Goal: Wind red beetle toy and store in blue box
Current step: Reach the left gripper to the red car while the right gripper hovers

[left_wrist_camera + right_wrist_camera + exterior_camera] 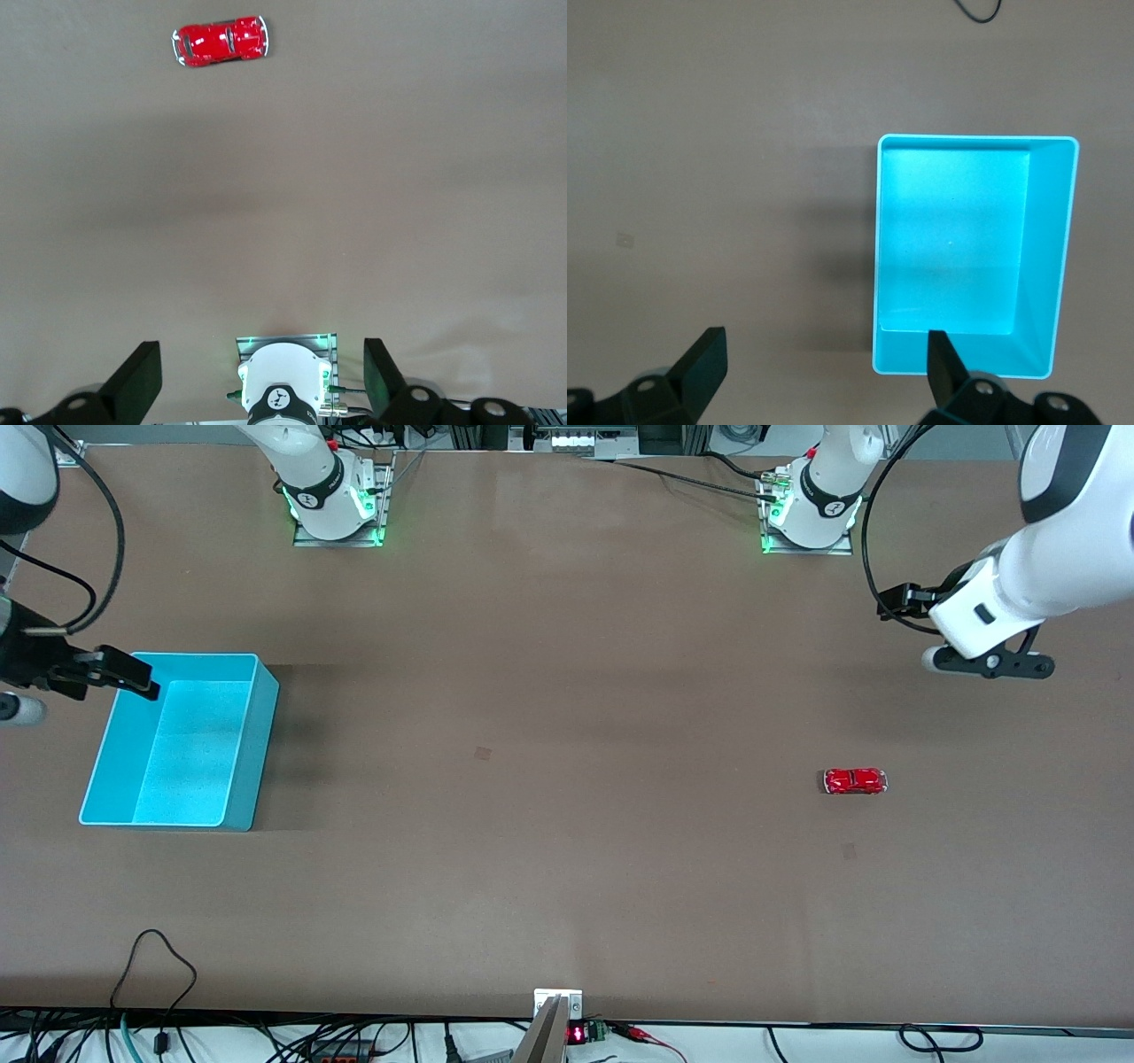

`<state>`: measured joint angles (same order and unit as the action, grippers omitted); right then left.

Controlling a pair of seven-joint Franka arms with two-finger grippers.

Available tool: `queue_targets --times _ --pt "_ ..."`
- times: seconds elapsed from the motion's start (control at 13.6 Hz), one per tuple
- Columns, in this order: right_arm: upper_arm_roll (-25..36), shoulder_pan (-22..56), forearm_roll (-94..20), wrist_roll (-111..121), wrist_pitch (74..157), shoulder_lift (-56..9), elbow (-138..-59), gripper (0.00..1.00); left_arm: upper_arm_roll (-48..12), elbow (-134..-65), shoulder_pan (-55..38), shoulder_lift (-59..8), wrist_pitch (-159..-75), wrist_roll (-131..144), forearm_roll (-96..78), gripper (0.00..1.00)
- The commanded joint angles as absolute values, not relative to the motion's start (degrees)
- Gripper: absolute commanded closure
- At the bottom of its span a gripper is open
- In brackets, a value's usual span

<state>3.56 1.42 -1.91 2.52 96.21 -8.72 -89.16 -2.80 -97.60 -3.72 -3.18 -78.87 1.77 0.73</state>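
The red beetle toy (855,781) stands on its wheels on the brown table toward the left arm's end; it also shows in the left wrist view (221,42). The blue box (257,744) sits toward the right arm's end and looks empty; the right wrist view shows its inside (1050,257). My left gripper (988,662) hangs open and empty over bare table (261,381), apart from the toy. My right gripper (124,675) hangs open and empty over the box's rim on the side nearest the arm bases (824,367).
The two arm bases (337,505) (811,509) stand along the table's edge by the robots. A loose black cable (159,957) lies on the table near the front edge. A small mark (483,753) is on the table's middle.
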Motion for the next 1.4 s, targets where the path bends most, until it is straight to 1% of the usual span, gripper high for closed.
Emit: queue_targets --times 0.0,0.07,0.29,0.59,0.66,0.81,0.88,1.11,1.18,1.33 --pt "3.16 2.63 -1.32 1.67 95.63 -11.59 -88.95 0.0 -2.2 -95.89 -3.52 -6.58 -82.41 -6.01 2.72 0.0" --pt "3.16 3.16 -1.41 1.32 95.63 -13.43 -88.95 0.0 -1.94 -95.98 -3.34 -8.24 -86.97 -15.03 3.16 0.0" --pt "3.16 3.08 -1.41 1.32 95.8 -16.43 -88.95 0.0 -2.02 -96.76 -1.67 -10.8 -91.92 -33.95 4.92 0.0" --pt "3.16 3.86 -1.32 1.32 96.06 -17.31 -88.95 0.0 -2.02 -97.47 -0.62 -13.96 -98.68 -53.92 5.1 0.0" --pt "3.16 4.04 -1.23 1.32 96.06 -17.31 -88.95 0.0 -2.02 -98.17 -0.53 -15.45 -101.92 -58.84 5.1 0.0" --pt "3.16 4.04 -1.23 1.32 96.15 -17.31 -88.95 0.0 -2.02 -99.92 0.7 -18.88 -110.96 -67.81 5.19 0.0" --pt "3.16 4.13 -1.23 1.41 96.15 -17.31 -88.86 0.0 -2.02 -101.32 1.66 -21.16 -115.44 -70.2 5.19 0.0" --pt "3.16 4.39 -1.14 1.49 95.89 -17.23 -88.68 0.0 -2.02 -107.2 2.81 -24.95 -129.15 -74.34 5.19 0.0" --pt "3.16 4.48 -1.23 1.67 95.8 -17.14 -88.68 0.0 -2.02 -109.23 3.07 -25.92 -132.33 -74.79 5.19 0.0" --pt "3.16 4.4 -1.23 2.11 95.71 -16.96 -88.59 0.0 -2.02 -110.3 3.16 -27.94 -134.73 -75.84 5.36 0.0"
